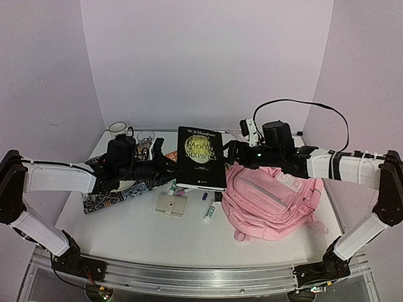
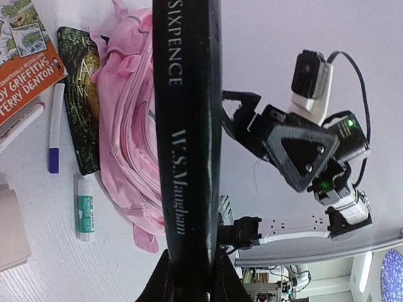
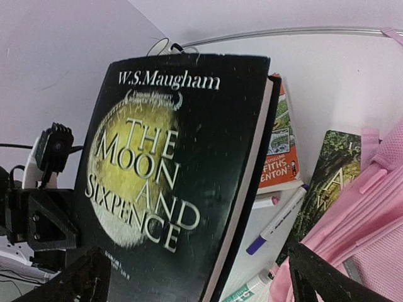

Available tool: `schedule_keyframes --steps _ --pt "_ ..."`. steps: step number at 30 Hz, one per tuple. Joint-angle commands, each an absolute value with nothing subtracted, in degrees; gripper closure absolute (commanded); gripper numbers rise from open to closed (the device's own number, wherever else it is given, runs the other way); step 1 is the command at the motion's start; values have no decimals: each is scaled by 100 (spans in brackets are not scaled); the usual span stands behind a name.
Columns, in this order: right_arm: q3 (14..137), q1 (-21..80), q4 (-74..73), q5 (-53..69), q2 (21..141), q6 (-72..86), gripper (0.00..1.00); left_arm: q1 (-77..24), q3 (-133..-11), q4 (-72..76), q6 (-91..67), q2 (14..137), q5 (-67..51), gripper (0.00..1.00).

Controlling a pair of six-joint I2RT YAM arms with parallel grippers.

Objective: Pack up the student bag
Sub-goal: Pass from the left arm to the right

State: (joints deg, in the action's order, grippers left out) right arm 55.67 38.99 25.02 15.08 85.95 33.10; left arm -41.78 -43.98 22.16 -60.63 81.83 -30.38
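A black book, "The Moon and Sixpence" (image 1: pixel 201 157), is held up off the table, near upright. My left gripper (image 2: pixel 192 284) is shut on its spine (image 2: pixel 189 126); in the top view this gripper (image 1: pixel 165 165) sits at the book's left edge. My right gripper (image 1: pixel 228 152) stands open at the book's right edge. Its fingers (image 3: pixel 82 280) are spread wide, and the cover (image 3: pixel 170 189) fills the space ahead of them. The student bag (image 1: pixel 271 198), pink and soft, lies on the table right of the book, below the right arm. It also shows as the bag (image 2: pixel 126 126) in the left wrist view and the bag (image 3: pixel 371 214) in the right.
On the table under the book lie an orange book (image 3: pixel 283 151), a dark green book (image 3: pixel 334 170), a purple-capped marker (image 3: pixel 280 220) and a glue stick (image 2: pixel 84 207). A beige wallet (image 1: pixel 171 204) and a patterned flat case (image 1: pixel 116 195) lie front left. A mug (image 1: pixel 118 128) and a glass (image 1: pixel 146 136) stand at the back.
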Motion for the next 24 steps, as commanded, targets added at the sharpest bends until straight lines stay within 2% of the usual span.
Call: schedule_keyframes --steps 1,10,12,20,24 --pt "5896 3671 3133 2373 8827 3653 2 -4157 -4418 3831 -6019 7725 -3689 100" --pt "5929 3393 4144 3604 9226 4319 2 -4157 -4335 4330 -6103 7615 -4071 100" --pt "5872 3335 4638 4023 9292 4620 5 -4160 -4343 4377 -6108 7636 -4161 100" --pt "5873 3253 5786 4824 9378 5416 28 -4163 -4285 4395 -5970 7750 -4383 100" --pt "5783 3247 6078 4902 9306 5641 48 -4157 -4223 4389 -5885 7768 -4386 100"
